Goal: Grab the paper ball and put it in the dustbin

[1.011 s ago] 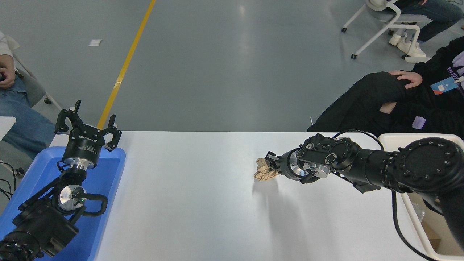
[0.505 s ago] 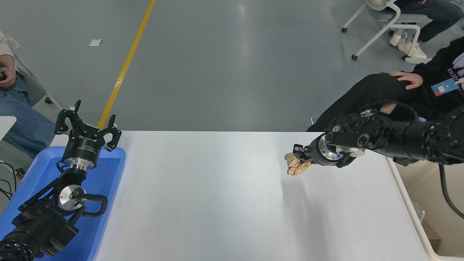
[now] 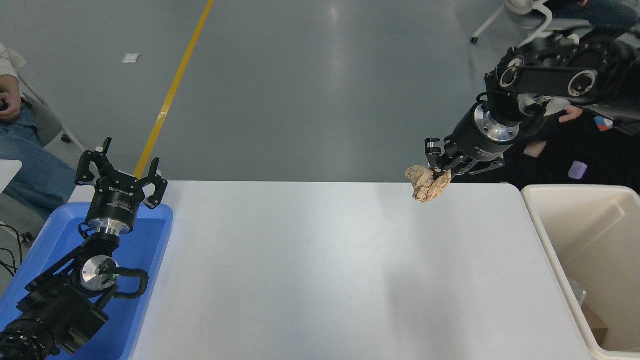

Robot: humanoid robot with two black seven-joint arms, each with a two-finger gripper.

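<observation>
- Since the earlier frames, the right gripper [image 3: 436,161] has risen from low over the table's middle right to the upper right of the frame, carrying the paper ball [image 3: 427,183] off the white table [image 3: 320,280] and toward its far edge.
- The right gripper now points down and to the left, its black fingers [image 3: 431,150] clenched on the top of the tan, wrinkled wad.
- The paper ball hangs in the air beneath the fingertips, seen against the table's far edge at upper right, to the left of the dustbin [image 3: 542,235] and not yet over it.
- The cream-white dustbin stands at the table's right end, at the lower right of the frame, its mouth open to the camera; some clear and brown scraps lie at its bottom.
- The left gripper [image 3: 121,167] is parked at lower left above the blue tray [image 3: 150,235], fingers spread and holding nothing.
- A person in dark clothes sits behind the right arm at the upper right edge; another, in jeans, sits at the left edge.
- A yellow line [image 3: 172,90] runs across the grey floor beyond the table.
</observation>
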